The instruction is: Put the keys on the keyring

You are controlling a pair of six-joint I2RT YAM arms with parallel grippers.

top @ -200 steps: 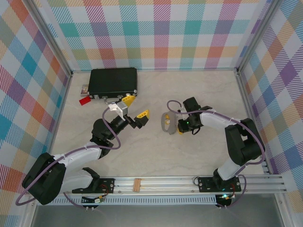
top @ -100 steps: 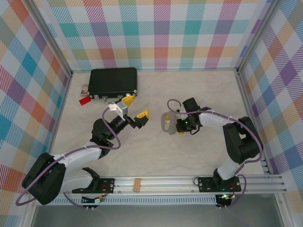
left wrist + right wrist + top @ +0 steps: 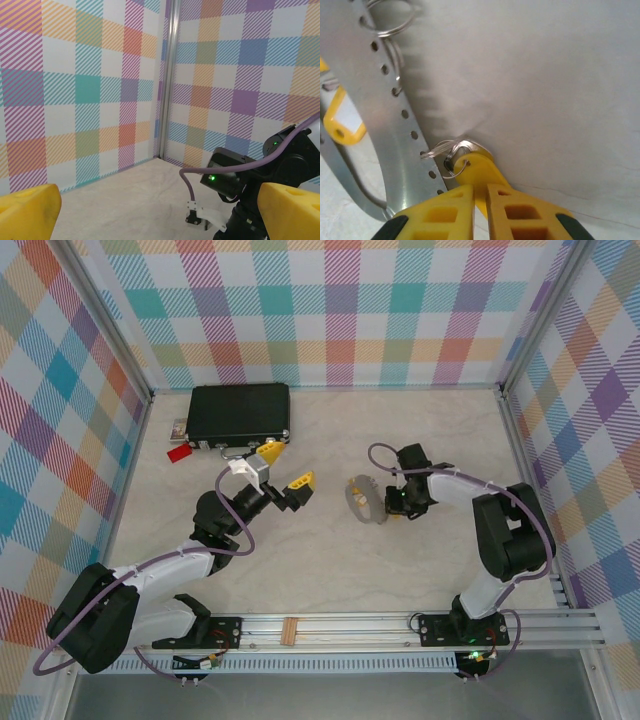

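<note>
The keyring (image 3: 358, 500) is a pale silver perforated loop lying on the table at centre right. In the right wrist view it shows as a wide punched band (image 3: 395, 125) carrying small split rings. My right gripper (image 3: 389, 504) (image 3: 480, 189) is shut on a yellow-headed key (image 3: 479, 167) that hangs from one small ring at the band's edge. Another yellow-headed piece (image 3: 342, 125) sits on the band's far side. My left gripper (image 3: 287, 467) (image 3: 160, 215) hovers open to the left, nothing between its yellow fingers (image 3: 27, 210).
A black case (image 3: 240, 412) lies at the back left with a small red tag (image 3: 179, 452) beside it. Plaid walls close in the back and sides. The right arm's wrist (image 3: 235, 175) faces the left wrist camera.
My right gripper has shifted slightly right and turned, and the keyring has swung with it from upright to tilted. The left arm has not moved.
</note>
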